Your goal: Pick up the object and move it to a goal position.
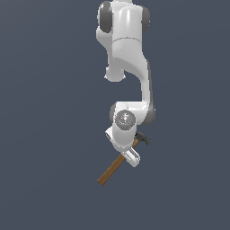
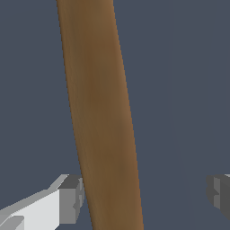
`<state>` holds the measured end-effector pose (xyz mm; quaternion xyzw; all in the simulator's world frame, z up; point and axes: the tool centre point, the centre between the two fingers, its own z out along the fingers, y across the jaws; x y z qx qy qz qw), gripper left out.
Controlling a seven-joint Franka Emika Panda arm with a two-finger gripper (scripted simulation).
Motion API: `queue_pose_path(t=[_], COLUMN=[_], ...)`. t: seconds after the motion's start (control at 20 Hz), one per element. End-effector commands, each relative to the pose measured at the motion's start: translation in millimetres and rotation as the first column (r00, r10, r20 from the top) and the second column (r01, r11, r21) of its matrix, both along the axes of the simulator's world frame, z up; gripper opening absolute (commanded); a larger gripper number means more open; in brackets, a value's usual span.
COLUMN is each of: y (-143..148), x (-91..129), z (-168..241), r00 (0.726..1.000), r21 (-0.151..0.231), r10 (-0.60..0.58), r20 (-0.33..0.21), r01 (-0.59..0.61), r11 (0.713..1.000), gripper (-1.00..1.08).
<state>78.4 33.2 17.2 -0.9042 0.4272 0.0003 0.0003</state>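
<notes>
The object, a claw hammer (image 1: 111, 170), lies on the flat dark floor, its brown wooden handle running diagonally and its small dark grey head (image 1: 143, 138) at the upper end. My gripper (image 1: 127, 151) hangs right over the handle near the head and hides that stretch of it. In the wrist view the handle (image 2: 101, 117) passes between the fingers. One fingertip (image 2: 72, 200) sits against the side of the handle, the other fingertip (image 2: 220, 193) stands well away from it. The gripper (image 2: 146, 197) is open around the handle.
The white arm (image 1: 130, 58) reaches down from the top of the exterior view. Plain dark grey-blue floor (image 1: 49, 134) surrounds the hammer on all sides.
</notes>
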Motion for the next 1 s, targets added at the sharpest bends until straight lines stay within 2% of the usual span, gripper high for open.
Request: queue_pose_path(t=[0.0, 0.6, 0.95], y=[-1, 0, -26], x=[0, 1, 0], z=[-1, 1, 25], r00=[1.000, 1.000, 1.000], r21=[-0.001, 0.001, 0.001], r10=[-0.001, 0.001, 0.000], r20=[0.000, 0.002, 0.001], r01=[0.001, -0.001, 0.000], r11=[1.000, 1.000, 1.000], gripper=[-1.00, -1.00, -1.00])
